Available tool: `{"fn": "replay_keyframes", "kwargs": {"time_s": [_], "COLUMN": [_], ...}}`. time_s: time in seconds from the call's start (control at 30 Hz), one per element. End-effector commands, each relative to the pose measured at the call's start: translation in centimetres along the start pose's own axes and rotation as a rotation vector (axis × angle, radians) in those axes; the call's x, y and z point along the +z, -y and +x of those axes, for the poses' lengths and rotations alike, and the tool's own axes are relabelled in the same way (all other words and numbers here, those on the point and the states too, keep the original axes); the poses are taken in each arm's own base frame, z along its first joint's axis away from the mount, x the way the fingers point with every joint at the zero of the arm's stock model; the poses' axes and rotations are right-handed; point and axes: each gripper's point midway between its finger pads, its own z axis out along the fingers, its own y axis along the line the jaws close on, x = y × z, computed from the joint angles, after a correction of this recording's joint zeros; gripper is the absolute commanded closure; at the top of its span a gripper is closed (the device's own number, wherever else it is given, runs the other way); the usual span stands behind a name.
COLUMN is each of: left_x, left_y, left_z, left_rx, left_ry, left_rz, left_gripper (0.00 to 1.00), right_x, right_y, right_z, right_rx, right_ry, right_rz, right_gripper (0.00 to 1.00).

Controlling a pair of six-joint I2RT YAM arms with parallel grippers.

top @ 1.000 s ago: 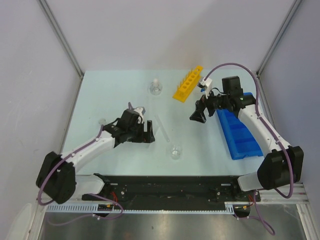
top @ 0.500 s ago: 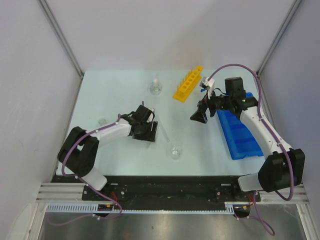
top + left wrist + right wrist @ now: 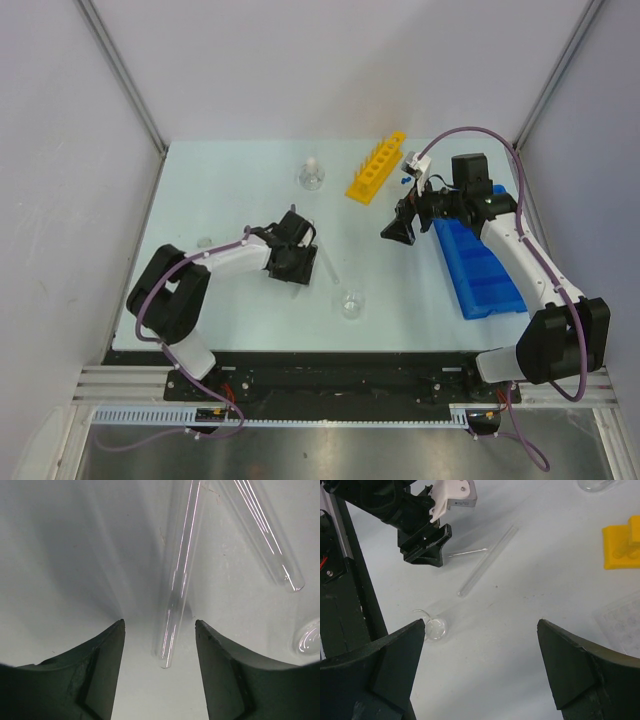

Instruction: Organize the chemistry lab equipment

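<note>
From above, the yellow tube rack stands at 1 o'clock on the table, the stoppered flask at 11 o'clock, the blue bin at 3 o'clock and the small beaker at 6 o'clock. The left gripper sits low near the centre. The right gripper hangs between rack and bin.

The left wrist camera shows its jaws parted around a clear tube that lies flat, touching neither. A second tube lies toward 1 o'clock.

In the right wrist camera the fingers are spread wide and empty, with the beaker at 8 o'clock and a clear tray at 4 o'clock.
</note>
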Motion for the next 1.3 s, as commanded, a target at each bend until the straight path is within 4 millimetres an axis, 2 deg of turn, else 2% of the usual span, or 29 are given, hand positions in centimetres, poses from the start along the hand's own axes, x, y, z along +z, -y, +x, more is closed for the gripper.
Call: {"fn": "replay_keyframes", "kwargs": {"time_s": [0.0, 0.27, 0.57, 0.7, 0.83, 0.93, 1.13, 1.23, 1.27], "left_x": [-0.2, 0.4, 0.8, 0.7, 0.2, -0.5, -2.8, -4.5, -5.8], "left_y": [0.5, 0.6, 0.2, -0.2, -0.4, -0.7, -1.0, -0.5, 0.2], "left_z": [-1.3, -1.0, 0.5, 1.3, 1.7, 2.0, 2.5, 2.2, 1.5], "left_rx": [0.042, 0.051, 0.052, 0.042, 0.033, 0.019, -0.006, -0.003, -0.001], "left_ry": [0.025, 0.01, -0.012, -0.004, 0.011, 0.031, 0.099, 0.162, 0.214], "left_rz": [-0.007, -0.009, -0.013, -0.015, -0.016, -0.016, 0.004, 0.055, 0.098], "left_gripper": [0.38, 0.48, 0.61, 0.72, 0.78, 0.84, 0.87, 0.87, 0.87], "right_x": [-0.3, -0.3, -0.3, -0.4, -0.3, -0.3, 0.0, 0.4, 0.5], "right_y": [0.0, 0.1, 0.2, 0.2, 0.2, 0.1, -0.7, -1.5, -1.7], "right_z": [-0.9, -0.9, -0.9, -1.0, -0.9, -0.9, -1.0, -1.3, -1.4], "right_rx": [-0.02, -0.017, -0.013, -0.011, -0.007, -0.008, 0.012, 0.025, 0.029], "right_ry": [0.033, 0.034, 0.037, 0.039, 0.037, 0.04, 0.047, 0.059, 0.061], "right_rz": [-0.003, -0.001, -0.001, -0.001, -0.003, -0.01, -0.052, -0.099, -0.109], "right_gripper": [0.0, 0.01, 0.0, 0.0, 0.0, 0.0, 0.0, 0.0, 0.0]}}
